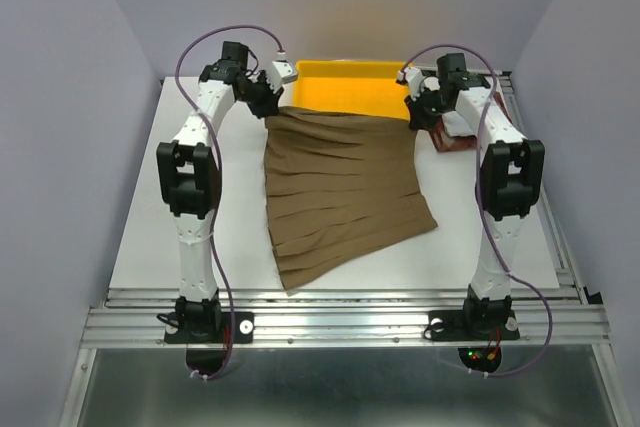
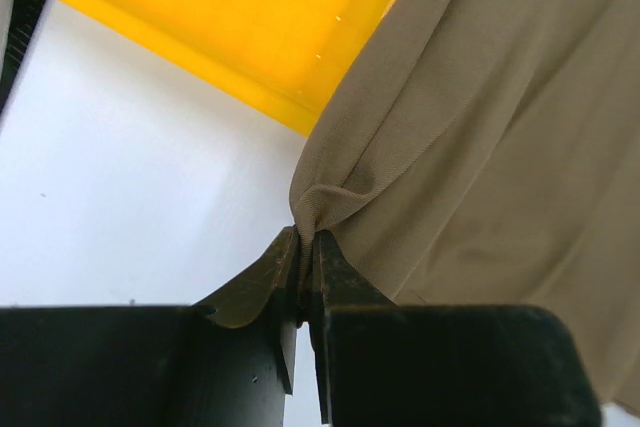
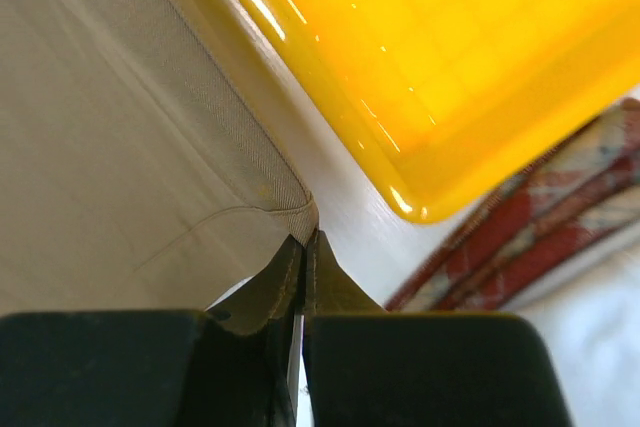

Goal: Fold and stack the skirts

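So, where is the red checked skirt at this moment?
The red checked skirt lies at the far right of the table in the top view, partly hidden behind the right arm, beside the yellow tray at its right end.

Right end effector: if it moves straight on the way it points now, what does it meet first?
Beyond the tan skirt corner that the right end effector pinches, probably the white table top; depth is unclear.

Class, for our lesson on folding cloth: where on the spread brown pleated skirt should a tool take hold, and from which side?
The two far corners of the brown skirt, by the yellow tray, each probably from its outer side. It lies flat, so only edges can be pinched; the left tool and right tool pinch them.
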